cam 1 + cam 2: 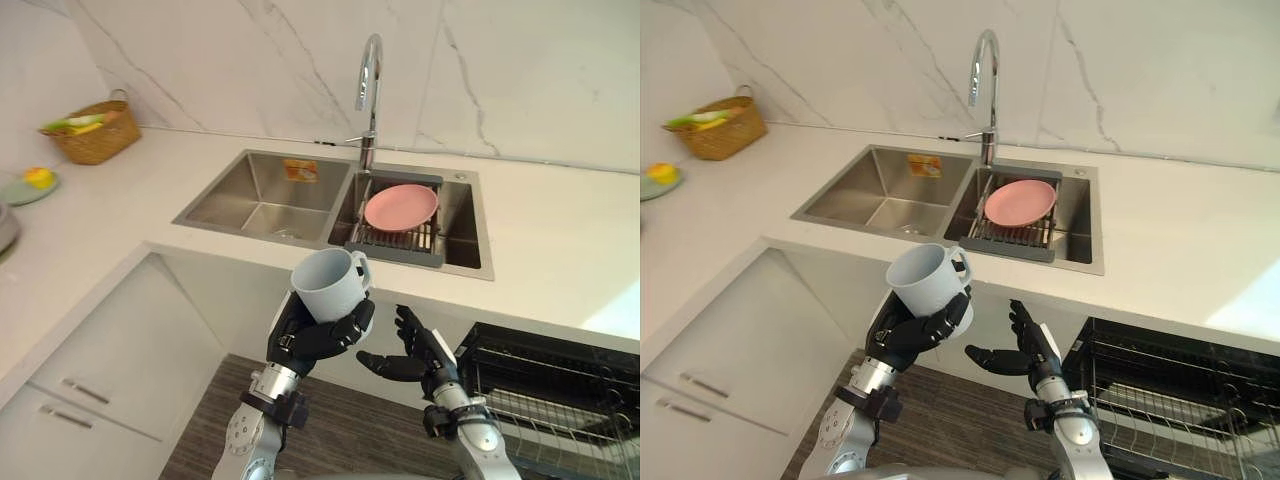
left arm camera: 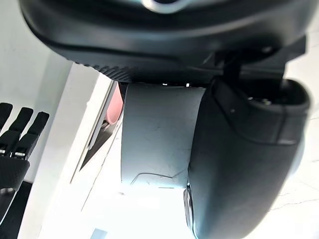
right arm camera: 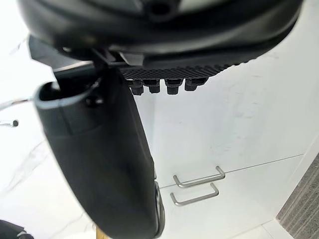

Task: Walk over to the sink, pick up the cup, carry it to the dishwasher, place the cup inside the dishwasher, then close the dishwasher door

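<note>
A pale grey cup (image 1: 329, 283) is held upright in front of the counter edge, below the sink (image 1: 262, 195). My left hand (image 1: 318, 335) is curled around its lower half; the left wrist view shows the cup's wall (image 2: 159, 134) pressed between thumb and palm. My right hand (image 1: 415, 352) hangs just right of the cup, fingers straight and spread, holding nothing. The dishwasher (image 1: 560, 395) stands open at the lower right, its wire rack (image 1: 1180, 400) showing.
A pink plate (image 1: 401, 207) lies on a drain rack in the sink's right basin, under the tall faucet (image 1: 370, 85). A wicker basket (image 1: 93, 130) and a small plate with fruit (image 1: 30, 184) sit on the counter's left arm. White drawers (image 1: 110, 370) are below.
</note>
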Tool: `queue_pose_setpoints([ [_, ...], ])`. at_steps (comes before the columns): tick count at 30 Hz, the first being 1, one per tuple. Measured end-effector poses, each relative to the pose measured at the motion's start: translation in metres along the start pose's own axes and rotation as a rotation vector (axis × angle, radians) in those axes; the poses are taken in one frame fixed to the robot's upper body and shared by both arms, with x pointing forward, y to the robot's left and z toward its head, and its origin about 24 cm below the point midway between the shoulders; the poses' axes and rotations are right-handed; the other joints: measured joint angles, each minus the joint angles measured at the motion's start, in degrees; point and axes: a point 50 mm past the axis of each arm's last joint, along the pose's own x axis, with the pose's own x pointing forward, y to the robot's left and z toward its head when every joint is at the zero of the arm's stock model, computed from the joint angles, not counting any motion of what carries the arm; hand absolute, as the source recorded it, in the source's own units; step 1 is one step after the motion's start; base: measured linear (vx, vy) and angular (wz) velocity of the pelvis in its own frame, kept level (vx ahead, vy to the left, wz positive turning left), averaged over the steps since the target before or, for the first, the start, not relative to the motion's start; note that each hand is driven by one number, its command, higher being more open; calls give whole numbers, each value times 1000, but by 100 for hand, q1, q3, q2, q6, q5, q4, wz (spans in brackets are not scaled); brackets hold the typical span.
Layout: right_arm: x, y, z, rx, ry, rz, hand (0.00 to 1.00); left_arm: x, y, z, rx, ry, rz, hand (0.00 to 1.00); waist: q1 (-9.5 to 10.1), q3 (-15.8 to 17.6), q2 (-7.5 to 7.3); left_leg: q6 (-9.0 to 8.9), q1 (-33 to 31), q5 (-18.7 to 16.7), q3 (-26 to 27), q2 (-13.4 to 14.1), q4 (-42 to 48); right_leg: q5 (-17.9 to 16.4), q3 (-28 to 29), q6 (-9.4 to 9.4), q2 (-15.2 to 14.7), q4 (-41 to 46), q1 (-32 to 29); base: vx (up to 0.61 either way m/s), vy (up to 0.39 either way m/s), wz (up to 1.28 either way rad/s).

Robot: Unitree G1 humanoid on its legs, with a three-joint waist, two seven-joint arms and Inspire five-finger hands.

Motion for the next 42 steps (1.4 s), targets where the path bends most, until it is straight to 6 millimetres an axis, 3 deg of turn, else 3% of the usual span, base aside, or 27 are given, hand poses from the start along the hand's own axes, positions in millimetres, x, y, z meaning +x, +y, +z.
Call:
queue_pose_setpoints([
  [3, -1, 0, 0, 3, 1, 9, 100, 0, -6, -4, -19, 23, -16, 0, -30, 34, -4, 98, 190, -272, 344, -93, 37, -73, -35, 14, -131, 638, -294, 20, 112, -57],
  [6, 1, 6, 1, 5, -3, 35, 100, 1, -7, 1, -7, 5, -31, 0, -14, 97, -70, 181, 503, -452, 932, -115, 29, -61, -537, -25, -319, 1815, -943, 13, 109, -91],
  [7, 2, 8, 1, 4, -4, 42, 100, 1, -6, 3, 0, 0, -28, 0, -19, 98, -72, 171, 568, -481, 1060, -104, 27, -55, -699, -34, -358, 1834, -963, 32, 88, -134],
  [10, 10, 17, 9, -6, -39, 91, 100, 5, 3, 16, 48, -51, 5, 0, -24, 120, -47, 226, 708, -529, 1796, -1, 15, 36, -1707, -233, -372, 1031, -850, 70, 84, -122],
  [13, 12, 18, 11, -15, -48, 114, 100, 9, 9, 23, 73, -81, 31, 0, -37, 175, -12, 266, 783, -516, 1773, 170, -7, 427, -1740, -362, -28, 354, -604, 58, 2, -62],
  [15, 12, 18, 11, -19, -50, 120, 100, 9, 12, 25, 83, -86, 39, 0, -67, 183, -23, 273, 844, -526, 1775, 199, 51, 436, -1675, -361, 28, 283, -551, 32, -31, -31],
  [17, 14, 17, 12, -26, -51, 117, 100, 9, 12, 25, 85, -90, 36, 0, -9, 236, 8, 74, 738, -642, 1821, 431, 694, 338, -1633, -381, 133, 98, -389, 0, -42, -19],
  [18, 16, 18, 13, -27, -52, 118, 100, 9, 13, 26, 86, -93, 38, 0, 26, 274, 7, 73, 594, -643, 1808, 554, 1143, 340, -1595, -384, 172, 35, -339, -15, -84, -34],
  [19, 19, 16, 16, -41, -61, 122, 100, 9, 12, 26, 80, -100, 41, 0, 31, 321, 132, 54, 144, -585, 1724, 965, 2256, 369, -1574, -429, 361, -234, -162, -6, -106, -47],
  [20, 20, 13, 18, -57, -64, 125, 100, 9, 11, 25, 70, -106, 47, 0, 35, 328, 322, 157, -223, -373, 1612, 1313, 3085, 442, -1488, -528, 595, -550, -9, 15, -92, -56],
  [21, 20, 13, 18, -59, -64, 128, 100, 9, 11, 25, 68, -107, 51, 0, 37, 328, 367, 192, -319, -229, 1522, 1383, 3322, 484, -1393, -583, 667, -668, 39, 75, -20, -89],
  [22, 19, 14, 17, -55, -62, 128, 100, 6, 13, 24, 68, -103, 63, 0, 25, 338, 357, 194, -354, 63, 1414, 1339, 3473, 600, -1175, -656, 680, -836, 109, 107, 39, -111],
  [23, 19, 14, 18, -51, -71, 126, 100, 3, 14, 23, 68, -97, 73, 0, 11, 370, 271, 147, -337, 56, 1281, 1144, 3396, 735, -935, -690, 645, -1031, 134, 108, 45, -115],
  [24, 19, 13, 19, -55, -78, 124, 100, 3, 15, 23, 70, -93, 71, 0, 8, 352, 294, 126, -286, -153, 1143, 999, 3141, 816, -802, -688, 644, -1114, 129, 106, 69, -116],
  [25, 20, 10, 23, -52, -95, 102, 100, 3, 13, 23, 69, -91, 55, 0, 0, 346, 300, 78, -117, -642, 774, 665, 2215, 1027, -528, -694, 643, -1187, 18, 61, 77, -106],
  [26, 20, 6, 25, -50, -109, 78, 100, 4, 9, 21, 60, -88, 36, 0, -6, 338, 308, 71, 32, -812, 261, 372, 1181, 1134, -325, -626, 654, -1184, -132, 43, 108, -119],
  [27, 19, 3, 27, -51, -117, 69, 100, 5, 6, 18, 49, -83, 26, 0, -1, 299, 369, -72, 195, -555, -1, 268, 244, 1174, -187, -554, 735, -1173, -275, 8, 89, -97],
  [29, 18, 4, 26, -46, -114, 70, 100, 4, 5, 14, 39, -68, 32, 0, -1, 266, 337, -6, 366, -344, 209, 219, -56, 1218, -81, -496, 715, -1261, -286, 61, 70, -63],
  [32, 13, 6, 28, -29, -133, 60, 100, 4, 3, 13, 36, -59, 22, 0, -59, 242, 318, 4, 525, -317, 342, 106, -257, 1532, 30, -324, 681, -1539, -228, 148, 99, -37],
  [42, 13, 7, 28, -6, -147, 2, 100, 12, 5, 19, 79, -90, 64, 0, 2, 158, 306, 122, 813, -300, 279, 0, -472, 1750, 84, -285, 665, -2006, 121, 18, 23, -6],
])
